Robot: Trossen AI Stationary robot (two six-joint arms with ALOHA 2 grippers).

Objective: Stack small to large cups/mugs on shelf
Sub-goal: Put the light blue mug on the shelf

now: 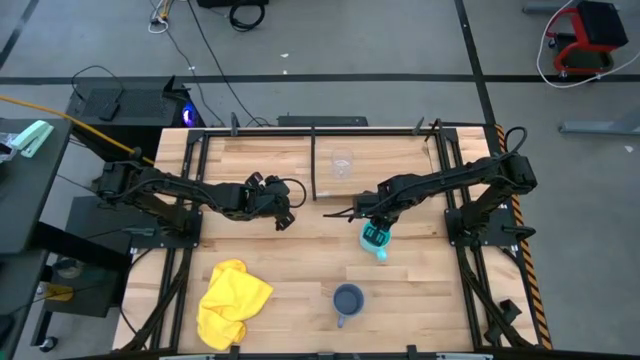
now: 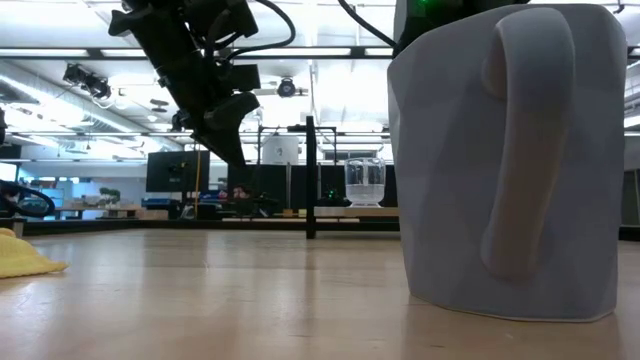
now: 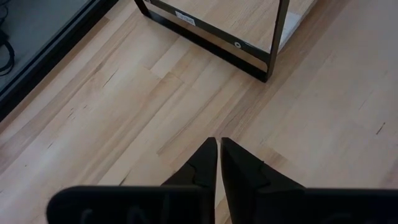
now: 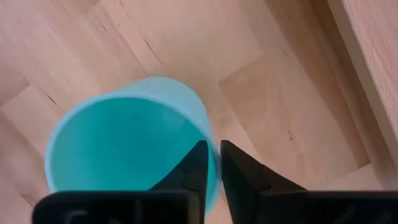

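A small clear glass cup (image 1: 342,163) stands on the light-wood shelf (image 1: 260,158) at the far side of the table; it also shows in the low view (image 2: 365,182). My right gripper (image 1: 373,227) is closing on the bright cyan mug (image 1: 375,240) in front of the shelf. The grey-blue mug (image 1: 348,299) stands on its base near the table's front edge, its handle toward the near edge, and fills the low view (image 2: 500,160). My left gripper (image 1: 284,221) is shut and empty, above the table left of centre (image 2: 232,150). My right gripper has the cyan mug's rim between its fingers (image 4: 208,130): one finger (image 4: 191,168) is inside the mug and one (image 4: 239,171) is outside its wall. The fingers come from above, pointing down. The mug is upright with its mouth up; whether it is clear of the table I cannot tell.
A crumpled yellow cloth (image 1: 232,300) lies at the front left of the table. The shelf's thin black uprights (image 1: 314,160) and frame (image 3: 249,53) stand just beyond both grippers. Bare tabletop (image 1: 300,265) lies between the cloth and the grey-blue mug.
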